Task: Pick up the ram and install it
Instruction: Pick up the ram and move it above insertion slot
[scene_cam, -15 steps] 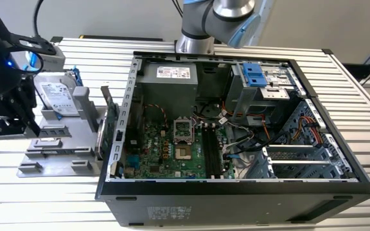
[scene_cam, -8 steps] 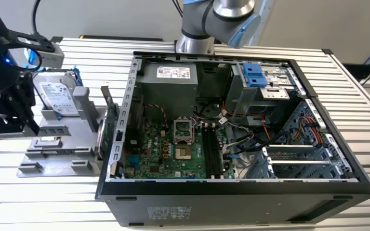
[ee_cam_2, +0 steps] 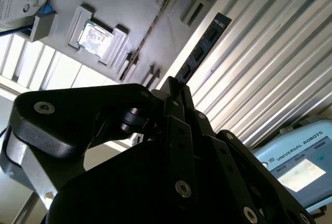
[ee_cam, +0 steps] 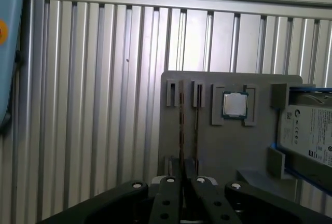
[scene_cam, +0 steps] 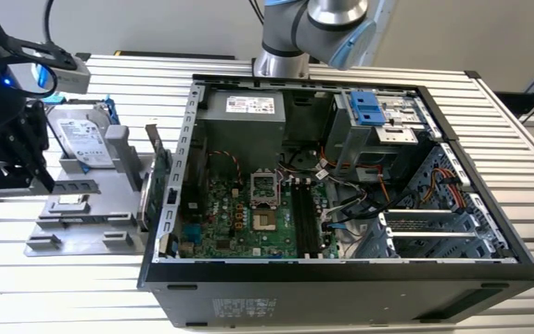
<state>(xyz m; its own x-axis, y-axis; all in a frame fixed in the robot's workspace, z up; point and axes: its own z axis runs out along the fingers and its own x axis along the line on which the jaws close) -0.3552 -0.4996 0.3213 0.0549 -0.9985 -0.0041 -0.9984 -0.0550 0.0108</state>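
One narrow pinch is all that holds the ram (ee_cam_2: 207, 40): the end effector (ee_cam: 181, 185) is closed on it at the grey holder (ee_cam: 228, 146) on the table (ee_cam: 104, 105), so I judge it could tilt, slip or snag there.

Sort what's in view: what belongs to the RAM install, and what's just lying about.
Job: the ram, gripper shut on it, memory slots, open computer case.
Lying about: hard drive, processor chip, green expansion card, grey tray.
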